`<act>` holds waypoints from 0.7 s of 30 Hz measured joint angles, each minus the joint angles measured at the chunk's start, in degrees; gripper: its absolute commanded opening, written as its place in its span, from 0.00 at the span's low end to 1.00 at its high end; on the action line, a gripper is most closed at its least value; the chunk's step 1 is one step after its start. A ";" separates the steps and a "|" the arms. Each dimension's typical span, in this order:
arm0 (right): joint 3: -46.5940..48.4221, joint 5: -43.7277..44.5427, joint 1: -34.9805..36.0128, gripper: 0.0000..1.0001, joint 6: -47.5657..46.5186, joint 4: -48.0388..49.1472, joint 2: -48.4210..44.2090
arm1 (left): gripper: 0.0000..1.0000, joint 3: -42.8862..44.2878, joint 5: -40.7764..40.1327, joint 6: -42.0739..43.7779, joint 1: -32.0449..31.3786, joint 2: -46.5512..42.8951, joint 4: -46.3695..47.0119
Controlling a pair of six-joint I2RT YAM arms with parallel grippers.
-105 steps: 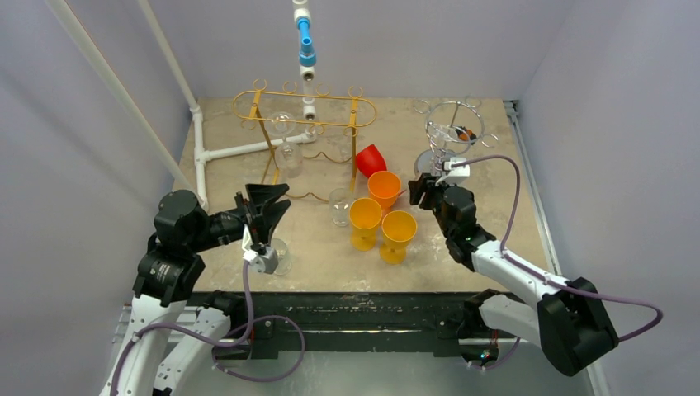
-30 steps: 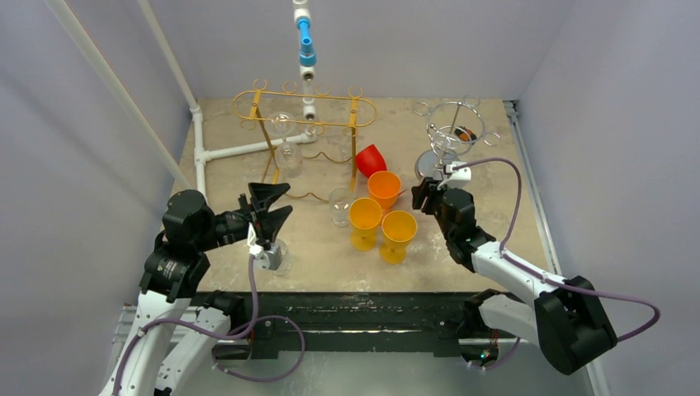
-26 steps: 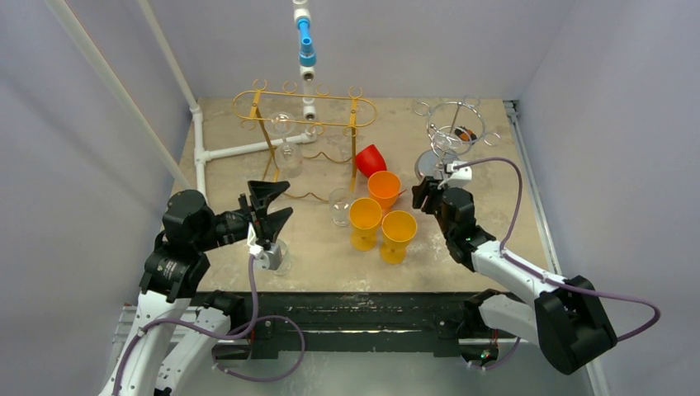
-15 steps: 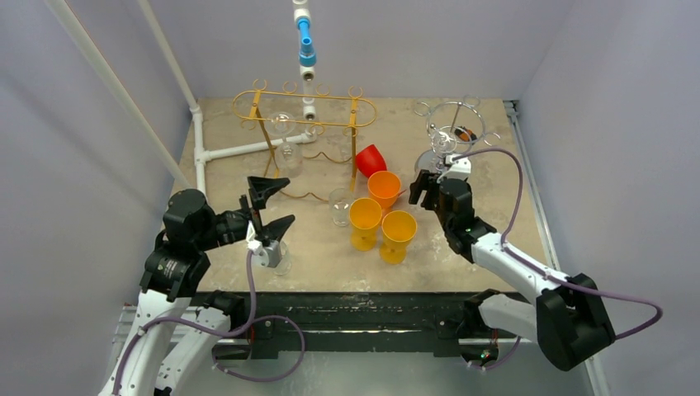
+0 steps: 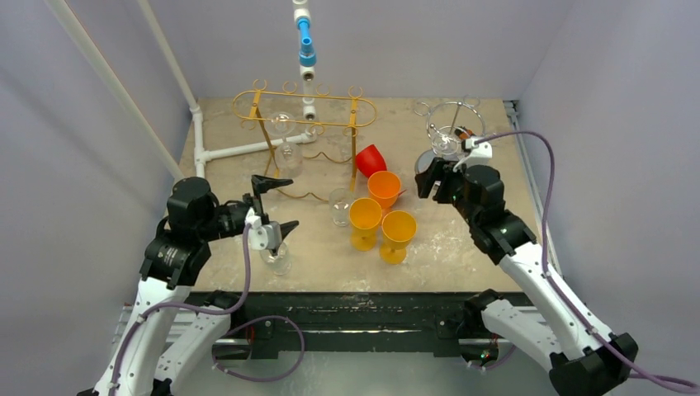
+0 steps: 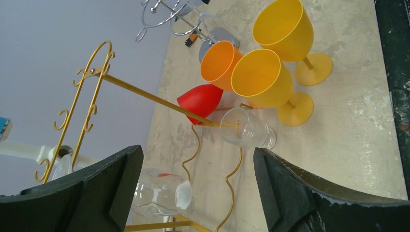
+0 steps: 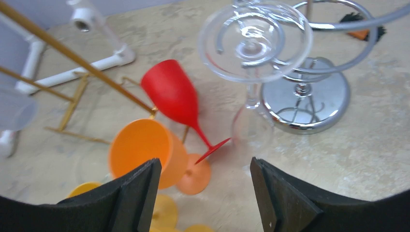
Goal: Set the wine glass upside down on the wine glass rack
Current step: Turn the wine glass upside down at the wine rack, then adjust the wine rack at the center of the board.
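Hanging wine glass [image 7: 255, 41]: it was upside down on the chrome rack [image 7: 309, 96], foot caught in a ring, bowl down beside the rack's base.
Right gripper [image 7: 203, 164]: the jaws stood apart with nothing between them, near that glass but not touching it.
Left gripper [image 5: 276, 205]: the jaws were spread wide and empty, over the near-left part of the table [image 5: 462, 247].
Second glass [image 5: 276, 257]: clear, it was on the table just beside the left gripper, toward the front edge; which way up it stood could not be told.
Gold rack [image 5: 305, 101]: it stood at the back left, and a clear glass [image 5: 285, 153] hung from it.
Cups: three orange cups [image 5: 365, 219] stood mid-table, a red cup [image 5: 371, 159] was tilted behind them, and a tumbler [image 5: 340, 206] was just left of them.
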 measured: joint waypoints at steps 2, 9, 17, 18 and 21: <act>6.05 -2.75 0.00 0.73 0.04 -5.20 0.04 | 0.91 0.70 0.42 -1.42 0.00 0.48 -0.70; 29.18 -5.97 0.00 0.64 0.13 -17.46 6.14 | 0.92 1.86 2.27 -7.23 0.00 1.88 -1.38; 47.25 1.40 0.00 0.64 -3.43 -22.32 23.52 | 0.92 1.99 2.78 -11.56 0.00 2.25 -1.33; 48.52 3.39 0.00 0.63 -4.26 -22.73 26.12 | 0.92 2.08 2.78 -11.78 0.00 2.25 -1.33; 50.45 7.74 -0.66 0.63 -6.38 -23.76 32.54 | 0.92 2.54 2.73 -12.33 0.00 2.32 -1.31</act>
